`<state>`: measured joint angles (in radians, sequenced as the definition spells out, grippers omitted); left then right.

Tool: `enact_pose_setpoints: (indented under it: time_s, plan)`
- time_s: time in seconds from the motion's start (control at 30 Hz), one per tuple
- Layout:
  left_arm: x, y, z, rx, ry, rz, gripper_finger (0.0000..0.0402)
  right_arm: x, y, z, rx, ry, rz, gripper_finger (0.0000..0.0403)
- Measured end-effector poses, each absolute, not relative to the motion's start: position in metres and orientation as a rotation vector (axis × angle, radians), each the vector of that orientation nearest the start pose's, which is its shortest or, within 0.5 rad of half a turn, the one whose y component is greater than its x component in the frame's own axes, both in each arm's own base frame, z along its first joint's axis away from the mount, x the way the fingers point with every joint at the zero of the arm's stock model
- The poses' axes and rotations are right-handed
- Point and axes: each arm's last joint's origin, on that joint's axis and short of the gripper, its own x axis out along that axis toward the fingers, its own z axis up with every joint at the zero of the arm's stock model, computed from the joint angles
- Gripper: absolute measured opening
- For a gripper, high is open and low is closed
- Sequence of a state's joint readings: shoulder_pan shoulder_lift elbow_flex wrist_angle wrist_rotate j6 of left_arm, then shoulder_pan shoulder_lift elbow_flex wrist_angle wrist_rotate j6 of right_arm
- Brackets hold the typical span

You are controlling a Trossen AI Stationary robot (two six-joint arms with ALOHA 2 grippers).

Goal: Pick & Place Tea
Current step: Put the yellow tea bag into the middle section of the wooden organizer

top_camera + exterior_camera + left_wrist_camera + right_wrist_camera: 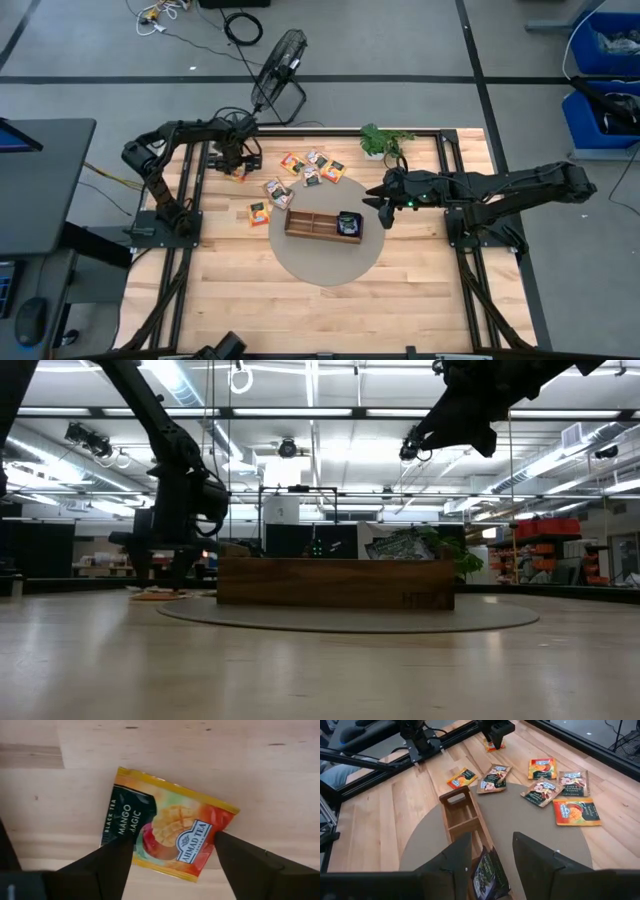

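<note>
With its fingers spread wide astride the flat, light, slippery mango tea packet [167, 837], the left gripper [172, 855] should pinch opposite edges, while the right gripper [492, 852] hovers part-open over the tray [462, 815]

Grey floor [400, 40] with dark seams, black fan [278, 62], blue bins [603, 75], ceiling strip lights [330, 412]

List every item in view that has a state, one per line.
Left tool: open, fingers either side of the mango packet, which lies flat on the table.
Right tool: open, empty, above the tray.
Tray: on the round mat; one end compartment holds a dark packet, the others look empty.
Other packets: loose and flat, on or near the mat.
</note>
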<state>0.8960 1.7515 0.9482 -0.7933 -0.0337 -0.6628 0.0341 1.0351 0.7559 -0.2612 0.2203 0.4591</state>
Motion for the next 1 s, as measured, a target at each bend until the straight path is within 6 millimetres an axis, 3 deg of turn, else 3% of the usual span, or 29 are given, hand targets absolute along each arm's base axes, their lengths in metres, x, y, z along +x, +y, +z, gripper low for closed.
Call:
enact_pose_setpoints:
  time_s: [0.2,0.6,0.87,1.0]
  plan:
    - [0.179,0.215,0.129,-1.167,1.249,1.217,0.0215,0.22,0.001,0.271,0.37,0.486,-0.299,0.0151]
    - [0.187,0.21,0.127,-1.118,1.258,1.165,0.0024,0.22,0.001,0.271,0.355,0.489,-0.295,0.0151]
    - [0.198,0.204,0.139,-1.003,1.272,1.051,0.0034,0.22,0.001,0.271,0.345,0.491,-0.293,0.0151]
    - [0.21,0.197,0.169,-0.915,1.196,0.982,0.0018,0.22,-0.002,0.271,0.346,0.487,-0.304,0.0151]
